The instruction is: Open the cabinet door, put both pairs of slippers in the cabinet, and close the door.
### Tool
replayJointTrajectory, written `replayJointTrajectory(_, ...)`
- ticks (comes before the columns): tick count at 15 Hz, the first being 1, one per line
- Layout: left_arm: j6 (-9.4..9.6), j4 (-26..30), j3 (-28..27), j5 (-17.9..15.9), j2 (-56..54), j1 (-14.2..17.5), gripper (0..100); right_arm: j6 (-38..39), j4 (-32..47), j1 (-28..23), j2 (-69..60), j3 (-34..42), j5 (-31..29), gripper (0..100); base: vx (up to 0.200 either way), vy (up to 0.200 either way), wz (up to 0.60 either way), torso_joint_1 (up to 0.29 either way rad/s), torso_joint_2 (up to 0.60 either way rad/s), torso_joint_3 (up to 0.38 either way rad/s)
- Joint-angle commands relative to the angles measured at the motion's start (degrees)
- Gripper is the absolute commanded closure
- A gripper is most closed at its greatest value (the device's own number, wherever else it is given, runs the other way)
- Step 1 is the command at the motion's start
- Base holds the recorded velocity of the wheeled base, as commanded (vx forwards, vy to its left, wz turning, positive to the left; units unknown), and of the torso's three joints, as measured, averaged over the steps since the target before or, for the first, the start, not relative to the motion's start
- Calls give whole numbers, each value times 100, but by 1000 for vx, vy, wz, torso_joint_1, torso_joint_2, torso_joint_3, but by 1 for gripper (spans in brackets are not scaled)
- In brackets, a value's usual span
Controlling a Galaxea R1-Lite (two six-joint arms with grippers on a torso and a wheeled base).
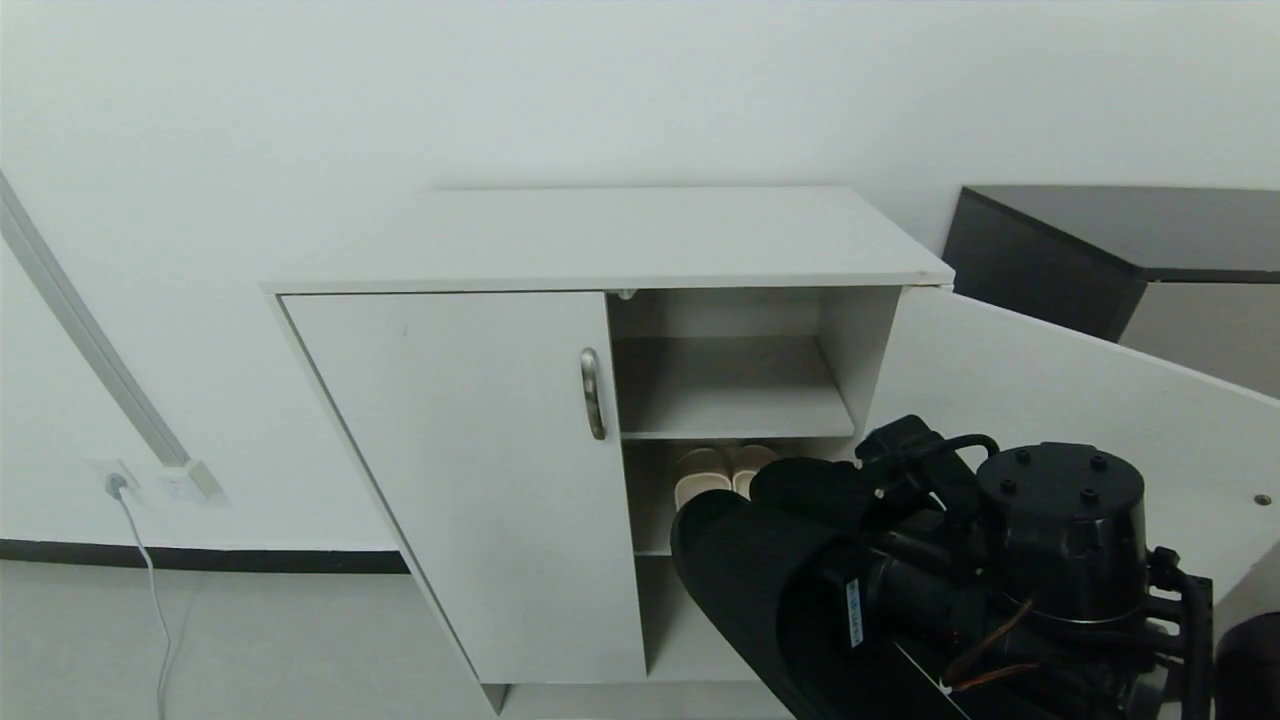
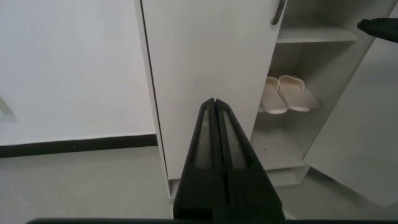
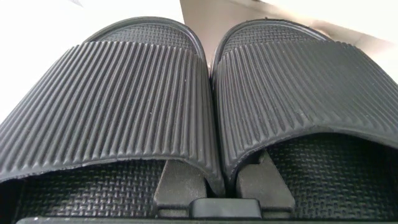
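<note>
Black ribbed rubber: the dark pair of slippers [image 3: 137, 106] sits side by side in the right jaws, which are clenched on the two inner edges where the slippers meet. The heels are at the wrist and the toes point away from it. In the head view the pair [image 1: 760, 540] hangs in front of the cabinet [image 1: 640, 235], low in the open right half, with the right arm [image 1: 1060, 520] to its right.

The right door [image 1: 1050, 400] is swung wide. The left door [image 1: 470, 470] is closed, its handle [image 1: 593, 393] at the inner edge.

The beige slippers [image 1: 722, 470] already lie on the middle shelf, running front to back. The shelf above [image 1: 730, 395] is bare.

The coming move likely turns on one relation: the opening lies straight ahead of the held pair, along its long axis, so a forward push should carry it in toe-first. The beige pair is just beyond the toes (a possible bump). The right arm is plainly the nearer one.

The left jaws are pressed together on nothing, hanging well back and facing the closed door.

The left wrist view shows the beige pair [image 2: 289, 93] whole, and bare floor in the compartment under it [image 2: 277, 149], which the held pair partly hides from the head. Only the right wrist view shows the grip itself.
</note>
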Motion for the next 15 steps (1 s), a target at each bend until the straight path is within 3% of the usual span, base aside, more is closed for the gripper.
replayJointTrajectory(1,0,-1,1,1,0,-7,100,1,-2,13,19,0,1,100,0,0,0,-129,452,334)
replayJointTrajectory(10,-9,-1,1,9,0,-7,100,1,-2,48,10,35,10,100,0,0,0,-60,437,375)
replayJointTrajectory(15,-18,-1,1,1,9,2,100,1,-2,48,54,35,10,100,0,0,0,2,78,72)
